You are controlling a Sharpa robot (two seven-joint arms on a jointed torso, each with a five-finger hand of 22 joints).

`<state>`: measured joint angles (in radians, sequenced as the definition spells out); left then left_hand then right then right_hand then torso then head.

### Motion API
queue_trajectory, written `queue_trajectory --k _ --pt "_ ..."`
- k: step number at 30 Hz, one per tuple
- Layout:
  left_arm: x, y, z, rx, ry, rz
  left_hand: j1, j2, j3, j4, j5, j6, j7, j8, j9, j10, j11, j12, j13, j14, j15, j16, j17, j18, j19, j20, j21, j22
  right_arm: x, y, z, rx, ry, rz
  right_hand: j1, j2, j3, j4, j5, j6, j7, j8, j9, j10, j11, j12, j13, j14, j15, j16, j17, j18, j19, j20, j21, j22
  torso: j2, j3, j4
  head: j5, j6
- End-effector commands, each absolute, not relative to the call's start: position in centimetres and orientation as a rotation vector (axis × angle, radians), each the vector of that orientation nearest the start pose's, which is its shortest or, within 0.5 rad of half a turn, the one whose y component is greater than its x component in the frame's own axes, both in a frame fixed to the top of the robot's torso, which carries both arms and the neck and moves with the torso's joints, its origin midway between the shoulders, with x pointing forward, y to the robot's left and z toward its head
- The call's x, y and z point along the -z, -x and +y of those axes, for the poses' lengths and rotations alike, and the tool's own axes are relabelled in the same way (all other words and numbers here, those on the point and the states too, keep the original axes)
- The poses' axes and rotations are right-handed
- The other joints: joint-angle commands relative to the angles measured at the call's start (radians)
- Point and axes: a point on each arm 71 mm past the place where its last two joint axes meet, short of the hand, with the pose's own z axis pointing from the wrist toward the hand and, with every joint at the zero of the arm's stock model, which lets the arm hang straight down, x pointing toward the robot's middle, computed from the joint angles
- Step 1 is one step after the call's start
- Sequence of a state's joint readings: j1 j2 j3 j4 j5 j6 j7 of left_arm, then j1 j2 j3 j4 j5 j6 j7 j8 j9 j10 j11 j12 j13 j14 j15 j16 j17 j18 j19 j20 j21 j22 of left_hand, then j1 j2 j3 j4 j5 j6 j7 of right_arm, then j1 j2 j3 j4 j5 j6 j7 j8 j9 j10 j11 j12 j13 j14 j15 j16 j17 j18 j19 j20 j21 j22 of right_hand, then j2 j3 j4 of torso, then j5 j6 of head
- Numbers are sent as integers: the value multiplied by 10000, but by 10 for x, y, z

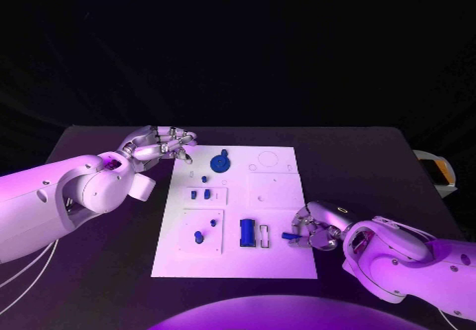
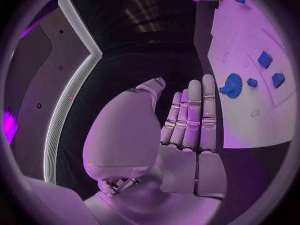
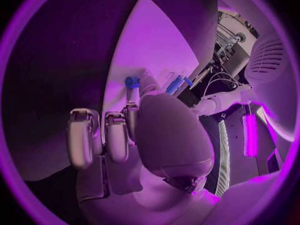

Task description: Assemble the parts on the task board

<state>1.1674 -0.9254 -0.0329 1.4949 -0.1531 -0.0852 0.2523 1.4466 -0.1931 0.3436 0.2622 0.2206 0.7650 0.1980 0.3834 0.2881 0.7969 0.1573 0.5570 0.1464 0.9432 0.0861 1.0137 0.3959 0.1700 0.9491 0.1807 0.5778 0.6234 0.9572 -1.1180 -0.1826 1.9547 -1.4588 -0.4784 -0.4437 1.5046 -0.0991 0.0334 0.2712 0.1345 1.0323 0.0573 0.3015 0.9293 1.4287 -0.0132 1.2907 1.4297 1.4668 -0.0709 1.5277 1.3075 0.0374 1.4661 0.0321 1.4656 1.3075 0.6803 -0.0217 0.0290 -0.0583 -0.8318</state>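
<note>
Black and matte, the table [image 1: 109, 275] carries a white board [image 1: 273, 258] at its middle, with darkness behind it.

We see the left hand [image 1: 161, 145] over the board's far left corner. From the head camera its fingers look curled in, yet the left wrist camera shows the fingers [image 2: 195, 120] straight and side by side with nothing in them, so we read that hand as empty and fairly flat.

Just beside it, near the far edge, a round blue gear [image 1: 220, 163] lies on the board; the wrist camera catches it too [image 2: 233, 85]. Toward the left edge sit small blue blocks [image 1: 201, 194], and closer to the near left corner a plate holds a blue peg [image 1: 199, 237].

Near the middle of the near half stands a blue bar [image 1: 246, 232] next to a pale frame [image 1: 264, 235].

At the board's right edge, in its near half, the right hand [image 1: 318, 227] pinches a small blue part [image 1: 289, 236] between its fingertips, well above the board. The right wrist camera shows a blue piece [image 3: 132, 81] at the fingertips; we cannot tell its shape, though it is probably the same part.
</note>
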Motion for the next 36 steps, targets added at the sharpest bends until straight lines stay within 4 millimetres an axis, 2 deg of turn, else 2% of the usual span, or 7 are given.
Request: queue_trajectory --k 1,3,4,7,10,22,36 --pt "199 -480 243 15411 10188 16807 18 47 -23 56 31 -25 164 63 -10 -56 -18 71 -10 -90 12 67 12 114 31 2 -37 -12 293 -320 -230 -4662 -1405 20569 743 816 1196 -427 416 -90 -1 -32 -2246 31 -61 13 -576 825 -87 38 1534 -174 741 -39 62 2369 0 0 9 6 0" --pt "199 -480 243 15395 10196 16806 18 47 -23 56 31 -25 164 63 -10 -56 -18 71 -10 -90 12 67 12 114 31 2 -37 -12 292 -319 -229 -4775 -1523 20538 409 539 2285 -318 512 -226 62 81 -2071 68 -54 -2 -586 826 -52 37 1540 -178 747 -27 79 2373 1 2 0 25 1" --pt "199 -480 243 15384 10201 16806 18 47 -23 56 31 -25 164 63 -10 -56 -18 71 -10 -90 12 67 12 114 31 2 -37 -12 291 -319 -229 -4901 -1659 20529 -412 -51 4106 -319 632 -334 110 266 -1850 114 -19 7 -573 833 -77 43 1568 -183 749 29 92 2375 0 -1 -4 28 4" --pt "199 -480 243 15373 10207 16812 18 47 -23 56 31 -25 164 63 -10 -56 -18 71 -10 -90 12 67 12 114 31 2 -37 -12 288 -319 -228 -5159 -1931 20487 -1297 -335 5684 -715 599 -357 127 433 -1683 146 37 36 -542 834 -17 41 1574 -182 752 25 106 2378 -4 -9 -2 20 7" --pt "199 -480 243 15372 10211 16832 18 47 -23 56 31 -25 164 63 -10 -56 -18 71 -10 -90 12 67 12 114 31 2 -37 -12 285 -321 -228 -5347 -2310 20490 -1978 -444 6415 -1175 588 -407 129 539 -1568 169 40 57 -520 838 -15 47 1595 -187 759 34 134 2385 -7 -13 1 38 25" --pt "199 -480 242 15396 10213 16918 107 91 8 41 44 -12 168 88 -20 -89 -16 87 -21 -100 8 73 14 119 48 -2 -56 -24 279 -325 -215 -6303 -3523 20540 -2732 -682 6619 -1864 680 -462 82 703 -1399 185 27 71 -498 837 -30 41 1590 -177 744 23 92 2372 8 -7 13 42 33" --pt "200 -480 241 15410 10214 16971 133 101 18 35 46 -12 169 93 -24 -96 -15 92 -24 -104 8 74 14 120 53 -3 -59 -27 284 -326 -193 -7031 -4024 21128 -3589 -758 6017 -1704 955 -393 59 691 -1453 182 13 85 -476 838 -41 40 1597 -165 723 7 30 2355 3 0 -6 111 -17"
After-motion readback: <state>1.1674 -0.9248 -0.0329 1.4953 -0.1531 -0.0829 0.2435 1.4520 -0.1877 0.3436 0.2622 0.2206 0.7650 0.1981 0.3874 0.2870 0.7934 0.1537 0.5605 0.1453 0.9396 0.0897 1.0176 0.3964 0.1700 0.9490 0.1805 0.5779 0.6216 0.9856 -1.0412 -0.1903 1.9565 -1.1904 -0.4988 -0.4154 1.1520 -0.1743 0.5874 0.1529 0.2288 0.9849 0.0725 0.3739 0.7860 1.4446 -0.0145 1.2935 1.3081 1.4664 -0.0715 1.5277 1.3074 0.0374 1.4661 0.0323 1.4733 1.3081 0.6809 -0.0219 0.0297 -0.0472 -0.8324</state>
